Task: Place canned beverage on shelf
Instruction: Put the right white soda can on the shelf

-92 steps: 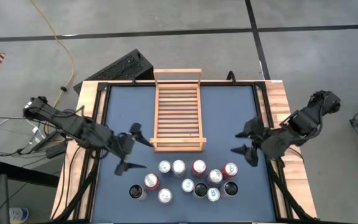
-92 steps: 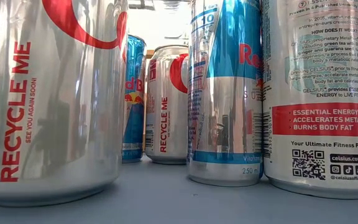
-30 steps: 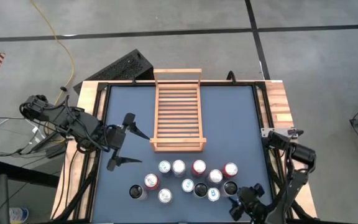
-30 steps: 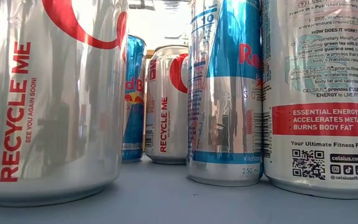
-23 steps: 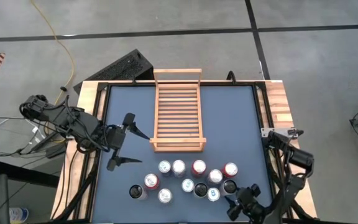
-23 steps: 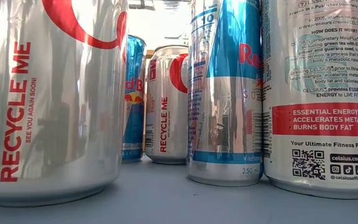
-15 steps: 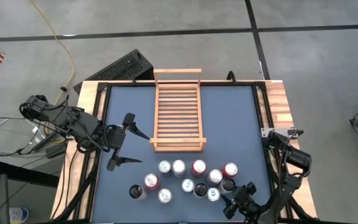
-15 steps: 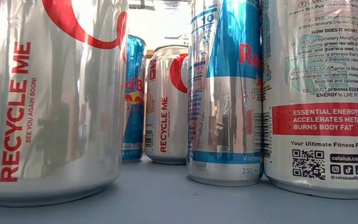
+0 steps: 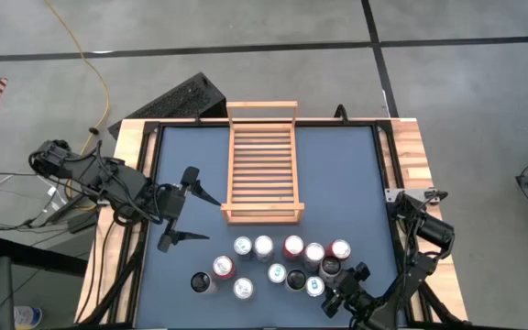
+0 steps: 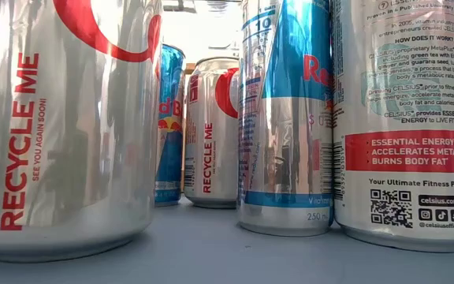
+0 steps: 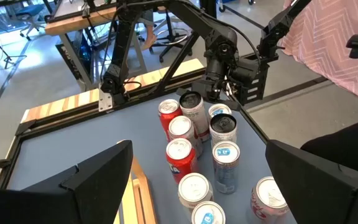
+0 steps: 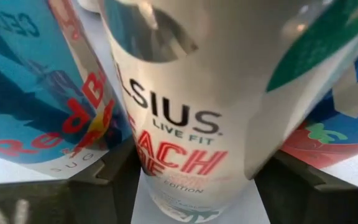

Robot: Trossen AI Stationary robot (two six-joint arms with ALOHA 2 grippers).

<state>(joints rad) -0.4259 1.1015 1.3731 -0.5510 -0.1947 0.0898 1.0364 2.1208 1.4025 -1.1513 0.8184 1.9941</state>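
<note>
The light-wood slatted shelf [image 9: 262,165] lies flat at the far middle of the blue table, with no can on it. Several cans stand upright in a cluster near the table's near edge [image 9: 278,266]. My right gripper [image 9: 340,284] is low at the cluster's near right, open, with its fingers on either side of a white Celsius can with a dark top [image 9: 330,267] [image 12: 179,124]. My left gripper [image 9: 183,216] is open and empty over the table's left, beside the shelf. The low view shows only cans close up [image 10: 211,134]. My right gripper comes in slanting downward from the table's near right. Its two fingers [image 12: 104,171] stand on either side of the Celsius can's lower body [image 12: 185,180], and the can reaches far back between them. The can stands upright on the table. Which part of the gripper touches it, I cannot tell.
Red Bull cans [image 12: 36,118] and other cans crowd the Celsius can on both sides. A black box [image 9: 186,99] lies off the table's far left corner. A pink cloth is beyond the table's near side. Bare blue table lies on either side of the shelf.
My right gripper has moved down and toward the near edge, into the cluster. The dark-topped Celsius can has slid a little toward the far left, still upright, and the can behind it has shifted slightly. My left arm has risen a little.
</note>
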